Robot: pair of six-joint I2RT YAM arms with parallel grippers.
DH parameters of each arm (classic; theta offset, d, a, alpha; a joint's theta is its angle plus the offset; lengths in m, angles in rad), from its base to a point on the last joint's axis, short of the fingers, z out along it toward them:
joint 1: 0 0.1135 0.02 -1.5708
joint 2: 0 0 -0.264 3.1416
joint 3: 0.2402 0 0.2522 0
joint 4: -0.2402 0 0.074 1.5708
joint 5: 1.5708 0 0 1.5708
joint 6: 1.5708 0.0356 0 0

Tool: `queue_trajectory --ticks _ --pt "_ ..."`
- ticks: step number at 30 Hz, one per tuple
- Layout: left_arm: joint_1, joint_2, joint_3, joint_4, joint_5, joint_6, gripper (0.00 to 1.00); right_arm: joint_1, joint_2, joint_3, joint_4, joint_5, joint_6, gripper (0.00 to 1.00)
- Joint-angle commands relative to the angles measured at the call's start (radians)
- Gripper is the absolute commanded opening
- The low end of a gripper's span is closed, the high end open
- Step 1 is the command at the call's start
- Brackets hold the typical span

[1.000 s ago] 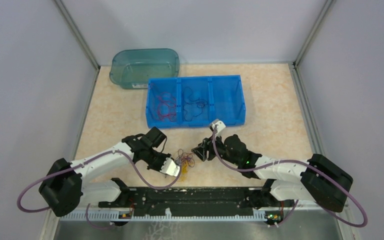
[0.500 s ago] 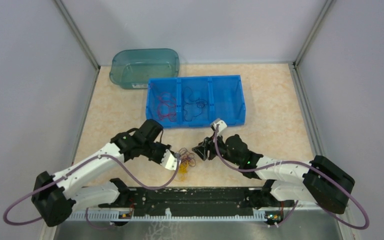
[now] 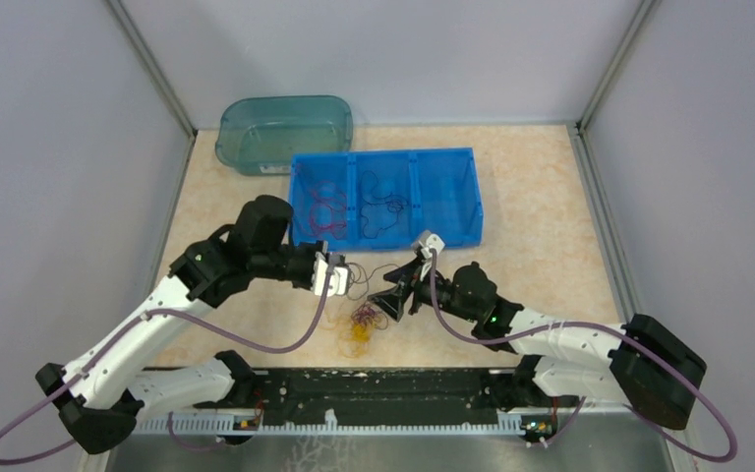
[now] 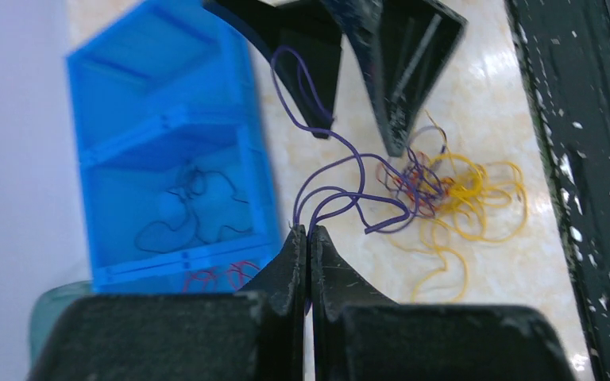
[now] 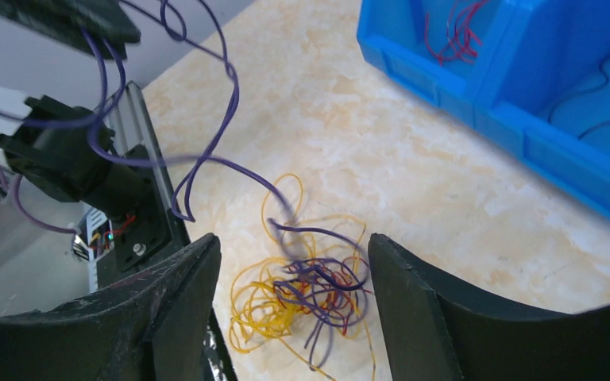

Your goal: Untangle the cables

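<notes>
Thin red and dark wires (image 3: 326, 214) already lie sorted in the blue plastic three-compartment bin (image 3: 447, 157), far centre. The left gripper (image 4: 308, 232) pinches a purple wire (image 4: 349, 145) trailing from the knotted yellow-purple-red clump (image 3: 362, 323) near centre. The right gripper (image 5: 290, 248) hangs spread above that clump. Most of the untangling is left.

My top view sits high behind the arm bases and looks down and forward over the whole surface (image 3: 531, 226), from near edge to far corners. The left wrist view rides close behind the left end effector (image 4: 308, 232) and faces the right edge. The right wrist view peers low through the right end effector (image 5: 292, 246) toward the left edge. All three share the cables (image 3: 359, 320) by the near edge and the blue bin (image 3: 383, 154).
</notes>
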Motion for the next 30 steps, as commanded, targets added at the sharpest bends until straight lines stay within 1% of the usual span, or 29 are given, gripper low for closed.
queue_trajectory --ticks 1,5,11,13,16,20,24,27,30 --pt "-0.005 0.015 0.132 0.009 0.032 -0.063 0.00 -0.006 -0.060 0.079 0.079 -0.026 -0.084 0.71" --pt "-0.004 0.033 0.208 0.003 0.034 -0.068 0.00 -0.007 -0.056 0.098 0.099 -0.041 -0.104 0.72" --pt "-0.005 0.053 0.283 -0.028 0.063 -0.098 0.00 -0.007 0.006 0.121 0.158 -0.038 -0.091 0.70" --pt "-0.005 0.061 0.313 -0.032 0.074 -0.128 0.00 -0.007 -0.005 0.116 0.180 -0.015 -0.073 0.69" --pt "-0.005 0.065 0.331 -0.045 0.092 -0.163 0.00 -0.007 -0.063 0.109 0.145 -0.019 -0.068 0.68" --pt "-0.005 0.037 0.286 -0.078 0.140 -0.174 0.00 -0.008 -0.209 0.079 0.038 -0.053 -0.071 0.68" --pt "-0.005 0.004 0.181 -0.113 0.174 -0.182 0.00 -0.015 -0.378 0.040 -0.130 -0.077 -0.081 0.68" --pt "-0.004 -0.026 0.073 -0.110 0.155 -0.161 0.00 -0.022 -0.500 0.032 -0.274 -0.034 -0.093 0.68" --pt "-0.005 -0.046 -0.011 -0.101 0.122 -0.126 0.00 -0.032 -0.605 0.038 -0.371 -0.006 -0.111 0.68"
